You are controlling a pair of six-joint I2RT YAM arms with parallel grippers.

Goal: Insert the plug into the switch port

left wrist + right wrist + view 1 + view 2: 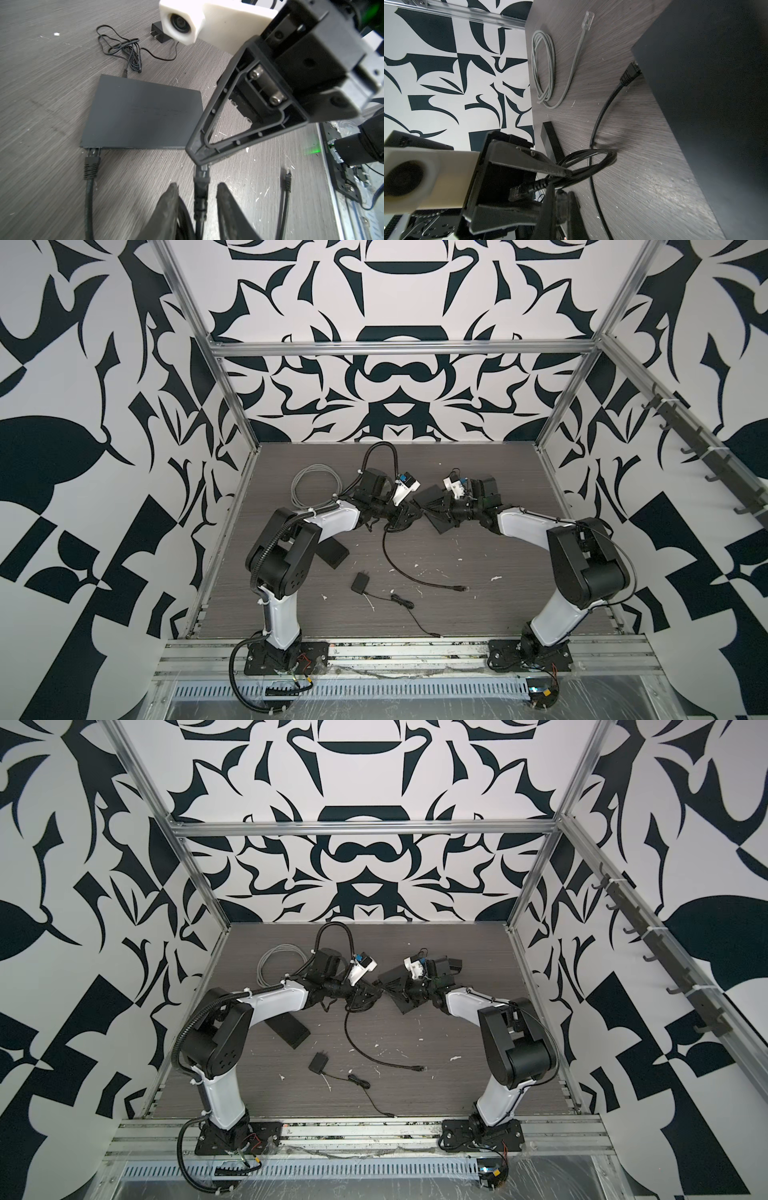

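Black plug [201,176] aloft near switch [141,112]

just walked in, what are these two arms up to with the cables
Two robot arms are working to get a black cable's plug into the switch, which lies flat on the table. The plug sits between the jaws of the left gripper, not yet in a port; whether they grip it is unclear. The right gripper, jaws shut, meets the plug's front end. A second cable is already plugged in.
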